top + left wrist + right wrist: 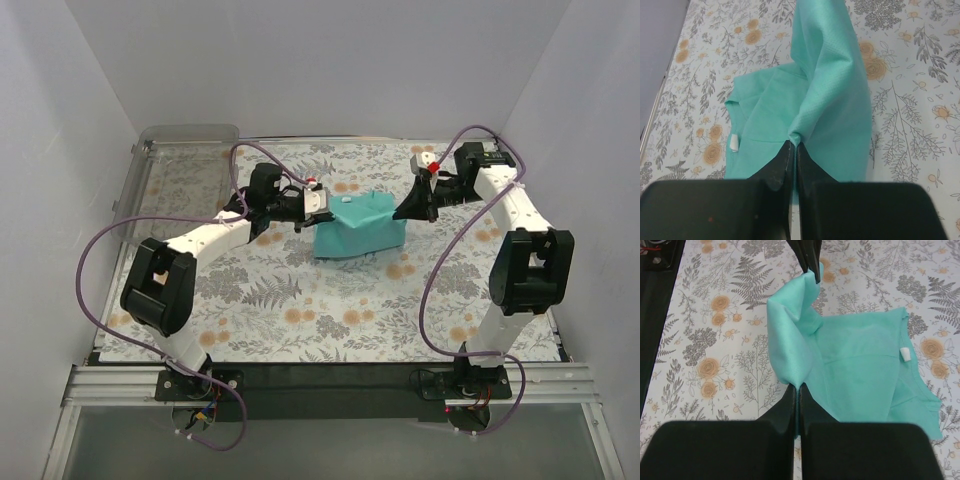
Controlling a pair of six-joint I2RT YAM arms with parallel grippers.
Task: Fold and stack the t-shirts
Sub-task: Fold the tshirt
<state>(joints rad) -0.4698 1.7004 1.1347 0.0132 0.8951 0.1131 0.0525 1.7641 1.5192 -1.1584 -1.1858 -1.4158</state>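
The left end effector [794, 146] is shut tight on a bit of the teal t-shirt [358, 230]. Its two black fingers [777, 167] press together with the cloth pinched between the tips. From that pinch the cloth rises up in a tall fold.

The right end effector [799, 389] is shut tight on the t-shirt too. Its fingers [812, 407] also pinch a fold of the cloth. In the right wrist view, the cloth runs like a band from this pinch across to the other end effector at the top of the picture.

From above, the left end effector is at the left end of the t-shirt and the right one is at its right end. They face each other with the t-shirt between them. The held edge is lifted, and the rest of the t-shirt hangs down and lies on the surface [300, 310]. The t-shirt looks bunched and partly folded over. A small white label [905, 354] shows inside it, by the neck edge.

The surface under the t-shirt has a cover with orange flowers and grey leaves. A clear plastic tray [185, 135] sits well apart from the t-shirt, off to its far left. Purple cables [100, 250] loop along both arms.
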